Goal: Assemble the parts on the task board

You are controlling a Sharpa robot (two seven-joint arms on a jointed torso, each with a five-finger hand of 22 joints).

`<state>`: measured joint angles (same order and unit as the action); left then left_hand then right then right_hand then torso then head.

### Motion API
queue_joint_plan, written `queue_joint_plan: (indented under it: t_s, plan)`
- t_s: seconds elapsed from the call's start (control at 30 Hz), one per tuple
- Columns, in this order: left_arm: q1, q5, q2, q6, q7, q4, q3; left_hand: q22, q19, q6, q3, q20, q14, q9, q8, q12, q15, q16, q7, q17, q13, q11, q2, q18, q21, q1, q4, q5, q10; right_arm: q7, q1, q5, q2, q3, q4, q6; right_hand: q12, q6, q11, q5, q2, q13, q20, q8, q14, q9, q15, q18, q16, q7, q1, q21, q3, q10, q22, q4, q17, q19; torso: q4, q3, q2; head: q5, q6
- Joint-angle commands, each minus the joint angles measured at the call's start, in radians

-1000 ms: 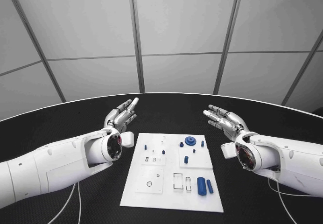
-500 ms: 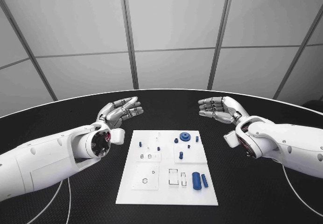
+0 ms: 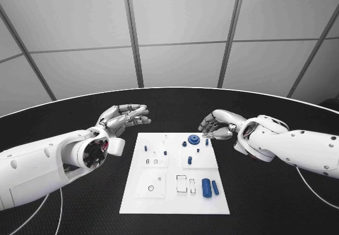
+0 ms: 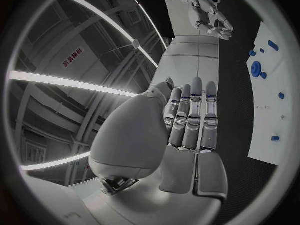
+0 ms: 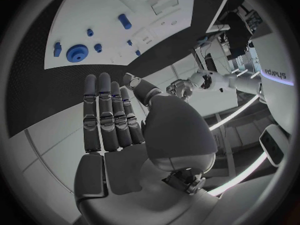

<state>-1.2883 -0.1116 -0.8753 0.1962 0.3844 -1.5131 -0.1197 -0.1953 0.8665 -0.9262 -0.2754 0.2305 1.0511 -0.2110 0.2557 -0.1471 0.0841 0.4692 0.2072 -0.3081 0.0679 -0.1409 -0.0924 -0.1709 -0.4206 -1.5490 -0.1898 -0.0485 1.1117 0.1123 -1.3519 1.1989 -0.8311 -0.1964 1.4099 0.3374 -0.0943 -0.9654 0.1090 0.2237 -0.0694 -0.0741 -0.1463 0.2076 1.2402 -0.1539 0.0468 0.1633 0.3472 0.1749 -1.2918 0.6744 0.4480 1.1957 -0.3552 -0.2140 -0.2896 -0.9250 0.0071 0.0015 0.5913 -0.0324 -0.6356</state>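
The white task board (image 3: 169,203) lies in the middle of the black table. On it a blue gear (image 3: 193,140) sits near the far edge with small blue pegs (image 3: 190,160) around it, and two blue cylinders (image 3: 206,188) lie side by side at the near right. My left hand (image 3: 124,117) hovers beyond the board's far left corner, holding nothing. My right hand (image 3: 217,125) hangs at the far right corner, close to the gear, also holding nothing. In the wrist views the left hand (image 4: 187,120) and right hand (image 5: 112,115) have straight fingers, and the gear (image 5: 77,52) lies beyond the right hand's fingertips.
Rectangular slots (image 3: 185,184) and round holes (image 3: 150,188) mark the board's near half. Black table (image 3: 70,112) stretches on both sides of the board, up to a curved far edge. Thin cables (image 3: 321,193) trail from both arms.
Both hands have turned inward, the left rising and the right coming down toward the board's far end. The right hand has moved left, nearer the gear. The head camera has shifted.
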Motion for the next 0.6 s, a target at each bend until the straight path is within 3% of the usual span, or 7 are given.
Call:
queue_joint_plan:
  t_s: [0.03, 0.2, 0.27, 0.33, 0.37, 0.43, 0.6]
  plan:
    - [-0.004, 0.004, -0.027, 0.0, -0.003, -0.039, 0.0, -0.007, 0.009, -0.007, -0.022, -0.005, 0.013, -0.002, 0.002, 0.014, 0.0, 0.025, 0.001, -0.018, -0.001, -0.001, -0.016, -0.011, -0.015, 0.008, -0.002, -0.002, 0.009, -0.08, -0.003, 0.175, 0.024, 0.001, -0.004, -0.01, 0.026, -0.036, -0.027, 0.002, -0.041, -0.015, 0.051, -0.002, 0.204, -0.015, -0.054, 0.022, 0.153, -0.025, 0.024, 0.194, 0.045, 0.052, -0.119, 0.01, -0.163, -0.119, 0.0093, 0.0015, 0.031, -0.006, 0.01]
    - [-0.01, -0.02, -0.049, -0.001, -0.004, -0.079, 0.0, -0.013, 0.001, 0.0, -0.045, -0.005, -0.004, -0.003, -0.002, 0.033, 0.004, 0.047, 0.006, -0.037, -0.001, -0.006, -0.032, -0.009, -0.026, 0.029, -0.009, -0.002, 0.006, -0.14, -0.008, 0.258, 0.059, 0.001, -0.021, -0.02, 0.027, -0.032, -0.032, -0.003, -0.055, -0.024, 0.054, -0.005, 0.241, -0.024, -0.059, 0.018, 0.259, -0.028, 0.042, 0.241, 0.079, 0.039, -0.159, 0.024, -0.243, -0.163, 0.015, -0.001, 0.051, -0.013, 0.018]
    - [-0.014, -0.027, -0.057, -0.001, -0.004, -0.093, 0.0, -0.013, -0.001, 0.002, -0.048, -0.005, -0.008, -0.003, -0.003, 0.036, 0.005, 0.049, 0.007, -0.039, -0.001, -0.008, -0.035, -0.008, -0.027, 0.033, -0.01, -0.002, 0.004, -0.16, -0.012, 0.28, 0.073, 0.002, -0.029, -0.025, 0.026, -0.027, -0.03, -0.005, -0.068, -0.033, 0.054, -0.004, 0.231, -0.034, -0.059, -0.002, 0.339, -0.028, 0.051, 0.333, 0.107, 0.03, -0.29, 0.036, -0.304, -0.227, 0.0175, -0.0023, 0.058, -0.015, 0.021]
    - [-0.018, -0.031, -0.063, -0.002, -0.003, -0.105, 0.0, -0.014, -0.004, 0.005, -0.054, -0.004, -0.012, -0.004, -0.005, 0.041, 0.006, 0.055, 0.009, -0.044, -0.001, -0.009, -0.038, -0.008, -0.029, 0.039, -0.012, -0.002, 0.002, -0.176, -0.015, 0.301, 0.084, 0.002, -0.034, -0.027, 0.025, -0.016, -0.028, -0.007, -0.084, -0.04, 0.051, -0.003, 0.239, -0.05, -0.054, -0.031, 0.541, -0.026, 0.059, 0.463, 0.133, 0.006, -0.483, 0.054, -0.485, -0.313, 0.0194, -0.0039, 0.065, -0.011, 0.018]
    - [-0.021, -0.033, -0.067, -0.002, -0.003, -0.113, 0.0, -0.015, -0.004, 0.005, -0.056, -0.004, -0.013, -0.004, -0.005, 0.043, 0.007, 0.056, 0.009, -0.045, -0.001, -0.01, -0.039, -0.009, -0.029, 0.04, -0.012, -0.002, 0.001, -0.185, -0.018, 0.313, 0.09, 0.002, -0.036, -0.027, 0.025, -0.014, -0.028, -0.007, -0.087, -0.043, 0.05, -0.001, 0.244, -0.055, -0.053, -0.039, 0.598, -0.027, 0.061, 0.498, 0.139, 0.004, -0.535, 0.06, -0.537, -0.336, 0.0209, -0.0045, 0.071, -0.011, 0.019]
    - [-0.024, -0.035, -0.071, -0.003, -0.003, -0.122, 0.0, -0.015, -0.005, 0.006, -0.057, -0.004, -0.013, -0.004, -0.005, 0.044, 0.007, 0.057, 0.009, -0.046, -0.001, -0.01, -0.04, -0.009, -0.03, 0.04, -0.012, -0.002, 0.0, -0.192, -0.023, 0.322, 0.096, 0.003, -0.038, -0.026, 0.026, -0.008, -0.025, -0.007, -0.093, -0.045, 0.048, 0.001, 0.249, -0.063, -0.051, -0.052, 0.675, -0.026, 0.063, 0.549, 0.147, -0.006, -0.614, 0.068, -0.608, -0.369, 0.0221, -0.0052, 0.075, -0.012, 0.02]
    - [-0.033, -0.037, -0.078, -0.003, -0.003, -0.137, 0.0, -0.016, -0.006, 0.009, -0.062, -0.004, -0.016, -0.004, -0.007, 0.048, 0.008, 0.062, 0.011, -0.049, -0.001, -0.011, -0.043, -0.009, -0.032, 0.045, -0.012, -0.002, -0.002, -0.202, -0.035, 0.334, 0.114, 0.003, -0.042, -0.041, 0.028, 0.001, -0.022, -0.007, -0.1, -0.046, 0.045, 0.003, 0.247, -0.074, -0.047, -0.061, 0.743, -0.024, 0.061, 0.591, 0.159, -0.022, -0.678, 0.078, -0.665, -0.392, 0.027, -0.0091, 0.094, -0.014, 0.028]
